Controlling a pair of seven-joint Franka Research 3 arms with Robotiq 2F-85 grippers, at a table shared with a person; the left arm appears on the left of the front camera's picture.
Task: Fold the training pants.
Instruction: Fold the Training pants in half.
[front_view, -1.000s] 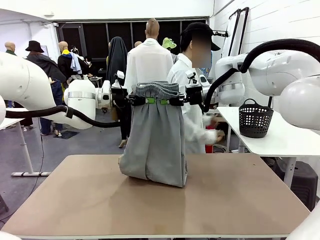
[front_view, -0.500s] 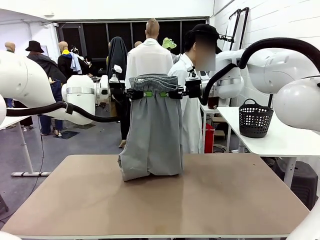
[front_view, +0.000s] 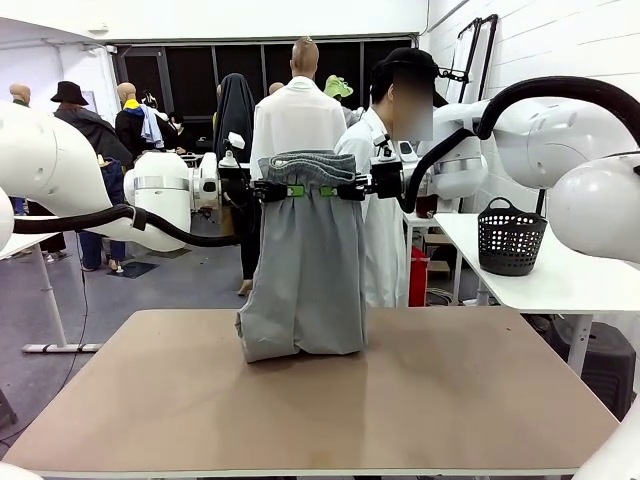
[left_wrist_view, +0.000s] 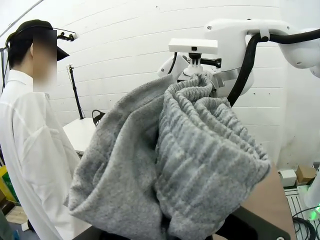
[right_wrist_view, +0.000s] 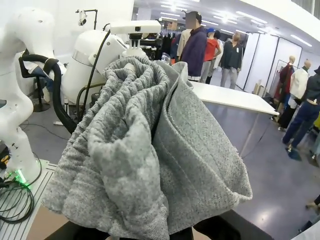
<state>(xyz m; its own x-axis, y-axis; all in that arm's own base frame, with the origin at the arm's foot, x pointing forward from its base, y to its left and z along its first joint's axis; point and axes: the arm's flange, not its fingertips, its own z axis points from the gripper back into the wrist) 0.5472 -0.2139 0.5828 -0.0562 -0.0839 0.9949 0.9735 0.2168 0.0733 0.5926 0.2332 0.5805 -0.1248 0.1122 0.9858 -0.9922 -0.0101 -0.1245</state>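
Observation:
The light grey training pants (front_view: 305, 270) hang upright above the far middle of the table, gathered waistband (front_view: 306, 165) on top and the lower end resting folded on the tabletop. My left gripper (front_view: 283, 190) is shut on the waistband's left end. My right gripper (front_view: 338, 190) is shut on its right end, the two close together. In the left wrist view the bunched ribbed waistband (left_wrist_view: 200, 150) bulges over the fingers. The right wrist view has the same grey cloth (right_wrist_view: 145, 150) draped over its fingers, hiding them.
The brown table (front_view: 450, 400) stretches bare toward me and to both sides of the pants. A person in a white coat (front_view: 380, 230) stands just behind the pants at the far edge. A black mesh basket (front_view: 511, 238) sits on a white side table at right.
Both grippers have lifted the waistband and carried it slightly away from me. The pants' lower end has slid back on the table. In the last half second little moved.

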